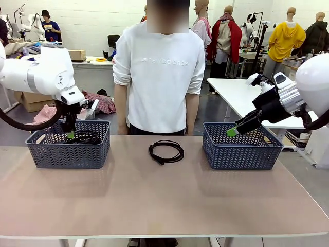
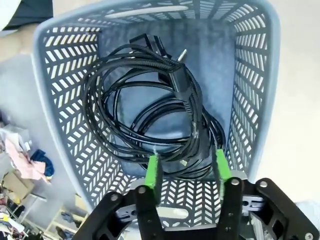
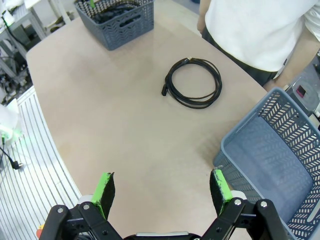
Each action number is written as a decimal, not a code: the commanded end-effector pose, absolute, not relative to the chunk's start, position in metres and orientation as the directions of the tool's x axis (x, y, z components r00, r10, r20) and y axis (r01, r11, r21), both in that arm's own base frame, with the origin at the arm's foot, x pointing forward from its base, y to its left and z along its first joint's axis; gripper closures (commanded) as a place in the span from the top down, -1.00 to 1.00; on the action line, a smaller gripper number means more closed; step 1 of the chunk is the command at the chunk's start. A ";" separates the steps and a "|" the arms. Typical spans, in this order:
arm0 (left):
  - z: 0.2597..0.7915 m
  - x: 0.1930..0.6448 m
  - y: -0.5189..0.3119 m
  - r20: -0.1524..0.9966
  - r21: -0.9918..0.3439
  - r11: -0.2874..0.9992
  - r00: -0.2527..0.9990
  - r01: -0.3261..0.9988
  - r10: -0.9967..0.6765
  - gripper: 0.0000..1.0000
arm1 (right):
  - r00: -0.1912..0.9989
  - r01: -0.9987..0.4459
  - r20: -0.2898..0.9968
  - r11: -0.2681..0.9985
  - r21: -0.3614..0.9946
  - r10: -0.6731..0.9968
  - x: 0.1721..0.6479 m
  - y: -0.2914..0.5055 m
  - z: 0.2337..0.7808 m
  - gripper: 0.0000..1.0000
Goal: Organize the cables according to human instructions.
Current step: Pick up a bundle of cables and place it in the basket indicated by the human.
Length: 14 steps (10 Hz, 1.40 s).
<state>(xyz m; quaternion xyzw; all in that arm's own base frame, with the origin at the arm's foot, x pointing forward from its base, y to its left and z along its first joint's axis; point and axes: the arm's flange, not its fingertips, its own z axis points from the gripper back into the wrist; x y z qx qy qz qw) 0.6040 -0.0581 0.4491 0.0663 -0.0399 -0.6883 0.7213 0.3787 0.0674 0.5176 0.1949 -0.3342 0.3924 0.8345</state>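
Two robot arms worked over a table (image 1: 154,200).
Left end effector (image 2: 186,170) hung parted above coiled cables (image 2: 150,110) in a basket (image 2: 250,75); right end effector (image 3: 162,192) stood wide, empty.

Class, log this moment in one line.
left fingers: open above left basket holding cables | right fingers: open, empty, near right basket | one cable: loose on table
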 end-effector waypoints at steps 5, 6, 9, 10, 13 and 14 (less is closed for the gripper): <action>0.459 0.606 -0.050 -0.021 0.096 0.074 0.076 0.993 -0.997 1.00 | 0.453 -0.797 0.726 0.600 0.070 0.517 0.381 0.067 0.517 1.00; 0.459 0.606 -0.051 -0.017 0.089 0.071 0.073 0.994 -0.997 1.00 | 0.453 -0.797 0.726 0.600 0.070 0.517 0.381 0.067 0.517 1.00; 0.463 0.606 -0.050 0.030 0.088 0.117 0.115 0.989 -0.993 1.00 | 0.453 -0.797 0.726 0.600 0.070 0.517 0.381 0.067 0.517 1.00; 0.456 0.602 -0.053 -0.014 0.099 0.073 0.075 0.992 -0.997 1.00 | 0.453 -0.797 0.726 0.600 0.070 0.517 0.381 0.067 0.517 1.00; 0.456 0.602 -0.053 -0.014 0.099 0.073 0.075 0.992 -0.997 1.00 | 0.453 -0.797 0.726 0.600 0.070 0.517 0.381 0.067 0.517 1.00; 0.456 0.602 -0.053 -0.014 0.099 0.073 0.075 0.992 -0.997 1.00 | 0.453 -0.797 0.726 0.600 0.070 0.517 0.381 0.067 0.517 1.00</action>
